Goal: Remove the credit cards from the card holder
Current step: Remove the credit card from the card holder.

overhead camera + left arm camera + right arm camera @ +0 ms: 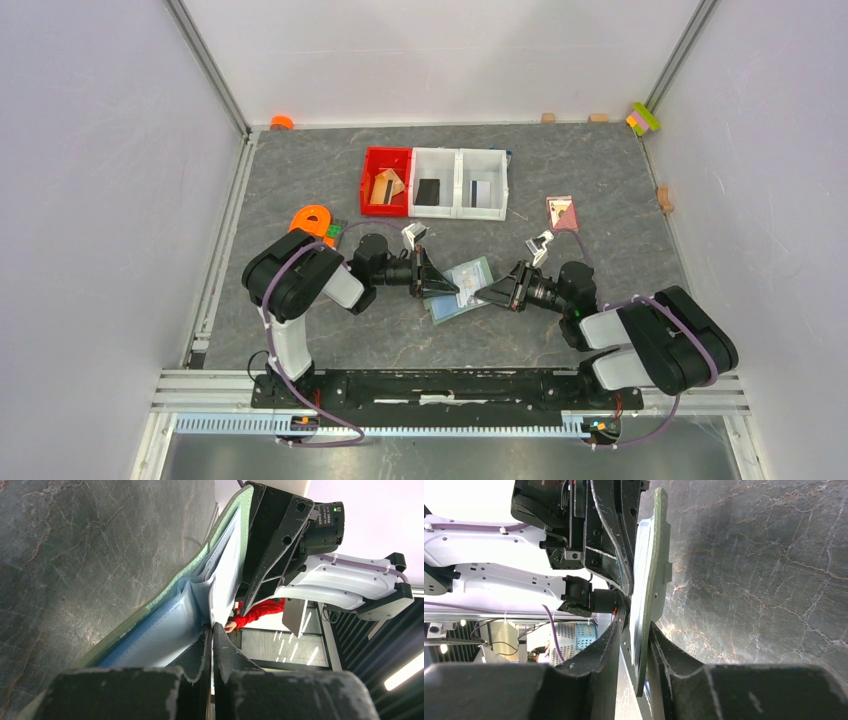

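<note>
- The sage-green folding card holder (pixel 462 288) sits at the centre of the grey marbled table (pixel 600 190), between the two arms. It is opened, with its pale pockets showing.
- Left gripper (pixel 212 630): enters from the holder's 9 o'clock side. Its jaws are pressed together on a thin pale blue-white layer (pixel 225 570). I cannot tell whether that layer is a credit card or a pocket lip.
- Right gripper (pixel 634 630): at the 3 o'clock side. Its jaws are parted and straddle the green cover's edge, so the hold looks loose.
- Two tan-gold credit cards lie in the red plastic bin (pixel 370 165), at 11 o'clock from the holder.
- Judged step: draw a card out of its pocket.
- Recommendation: anchor the cover firmly first. Then pull toward 9 o'clock, in line with the pocket and without twisting.
- Risk: if the pinch takes in the pocket lining, the whole holder will drag along.
</note>
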Robot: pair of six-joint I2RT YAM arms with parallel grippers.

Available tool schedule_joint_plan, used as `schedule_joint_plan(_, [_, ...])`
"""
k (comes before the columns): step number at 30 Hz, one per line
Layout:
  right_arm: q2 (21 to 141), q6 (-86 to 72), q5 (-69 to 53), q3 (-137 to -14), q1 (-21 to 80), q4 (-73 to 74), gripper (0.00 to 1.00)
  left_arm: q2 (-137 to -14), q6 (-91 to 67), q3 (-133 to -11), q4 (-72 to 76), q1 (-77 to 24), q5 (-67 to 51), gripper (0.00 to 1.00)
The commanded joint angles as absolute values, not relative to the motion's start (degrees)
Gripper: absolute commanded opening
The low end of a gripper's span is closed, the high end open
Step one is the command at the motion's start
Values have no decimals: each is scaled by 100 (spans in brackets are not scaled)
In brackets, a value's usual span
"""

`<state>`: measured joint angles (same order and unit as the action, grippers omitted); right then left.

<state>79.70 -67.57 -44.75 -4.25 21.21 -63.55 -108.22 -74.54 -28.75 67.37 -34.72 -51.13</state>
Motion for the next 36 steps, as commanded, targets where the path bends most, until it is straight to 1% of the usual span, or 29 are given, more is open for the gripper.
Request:
schedule_joint_plan(1, [7982, -6477, -4584, -489, 2087, -6394, 30, -10774, -7313, -2846, 6724, -3432, -5128, 2])
schedule_joint_plan(4, [7964, -6287, -4573, -533, 2048, -6138, 30, -10802, -7232, -2833, 6600, -3435, -5166, 2])
schedule_joint_plan(6, [7964, -6162, -4563, -557, 2011, -5977, 27, -10793, -7170, -2819, 6529, -3428, -5172, 2])
schedule_joint_plan(10, [8008, -5863, -4509, -589, 1939, -5654, 13, -10750, -7045, -2821, 6365, -3418, -5207, 2])
schedule_joint_plan(14, [8141, -5736, -4518, -552, 1848, -5633, 5, -10683, -6886, -2799, 6161, -3360, -5221, 2])
schedule_joint_plan(20, [8357, -5689, -4568, -506, 1791, -5740, 5, -10618, -6682, -2803, 5899, -3340, -5221, 2])
schedule_joint_plan(23, [8434, -5695, -4597, -488, 1759, -5832, 9, -10570, -6538, -2812, 5699, -3340, -5200, 2])
schedule_joint_plan(30, [8668, -5717, -4641, -433, 1740, -6065, 15, -10580, -6306, -2861, 5389, -3349, -5111, 2])
schedule_joint_plan(32, [8750, -5731, -4650, -415, 1740, -6148, 14, -10599, -6269, -2866, 5339, -3365, -5080, 2])
schedule_joint_plan(35, [8906, -5817, -4650, -345, 1736, -6408, 10, -10583, -6135, -2915, 5131, -3435, -4943, 2])
schedule_joint_plan(36, [8952, -5873, -4650, -313, 1736, -6510, 9, -10574, -6103, -2932, 5055, -3486, -4884, 7])
